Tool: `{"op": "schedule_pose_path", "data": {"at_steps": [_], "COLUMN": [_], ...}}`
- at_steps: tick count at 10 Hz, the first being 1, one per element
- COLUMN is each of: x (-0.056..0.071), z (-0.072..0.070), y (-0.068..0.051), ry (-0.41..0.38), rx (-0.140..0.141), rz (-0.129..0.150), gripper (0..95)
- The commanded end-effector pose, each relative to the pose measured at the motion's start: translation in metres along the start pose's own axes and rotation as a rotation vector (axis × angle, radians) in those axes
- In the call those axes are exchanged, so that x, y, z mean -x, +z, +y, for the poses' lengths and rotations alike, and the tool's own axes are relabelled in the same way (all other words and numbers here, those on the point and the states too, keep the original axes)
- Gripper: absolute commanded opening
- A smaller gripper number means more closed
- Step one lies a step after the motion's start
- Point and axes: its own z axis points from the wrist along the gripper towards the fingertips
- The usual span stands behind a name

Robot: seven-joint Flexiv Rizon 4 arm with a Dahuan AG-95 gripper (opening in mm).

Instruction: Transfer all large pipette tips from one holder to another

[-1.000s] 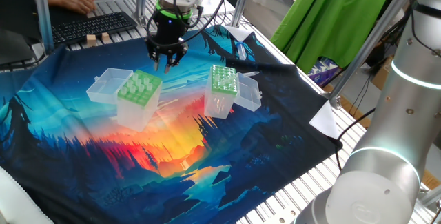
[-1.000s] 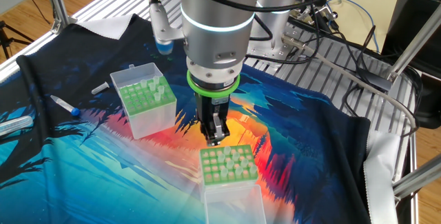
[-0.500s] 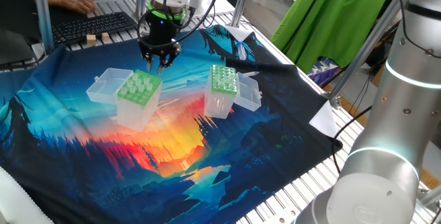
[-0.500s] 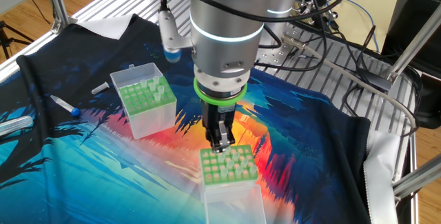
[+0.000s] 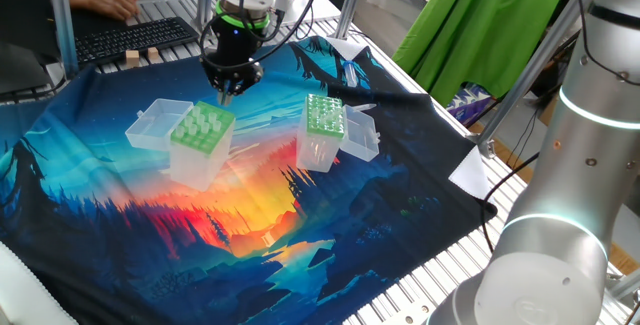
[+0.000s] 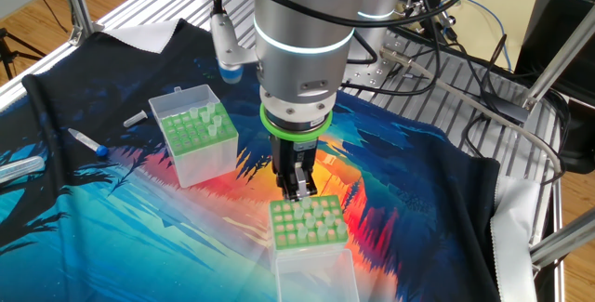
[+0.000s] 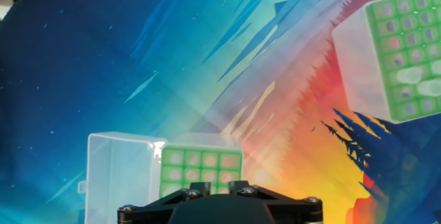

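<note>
cloth (image 5: 120,215): blue-orange sunset forest print
wide-holed box (image 5: 200,130): light-green top
narrow box (image 5: 324,117): darker-green dotted top

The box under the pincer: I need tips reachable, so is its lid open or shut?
Open. The box's clear lid hangs flipped back from the top edge, leaving the green hole plate uncovered.

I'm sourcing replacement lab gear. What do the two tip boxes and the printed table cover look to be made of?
Both the wide-holed box and the narrower box look like clear, glossy moulded plastic with opaque green top plates; you can see through their walls and lids. The table cover looks like matte printed fabric, since it wrinkles and drapes at the edges.
</note>
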Motion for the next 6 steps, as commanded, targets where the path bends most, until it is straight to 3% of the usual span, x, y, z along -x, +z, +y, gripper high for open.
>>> {"op": "schedule_pose_path", "data": {"at_steps": [1, 6], "x": [0.0006, 0.0006], "z": [0.0008, 0.0008], "y": [0.0001, 0.0001], "ry": [-0.024, -0.19], "rx": [-0.016, -0.013], "rz": [-0.013, 0.004], "gripper": [0.0, 0.0]}}
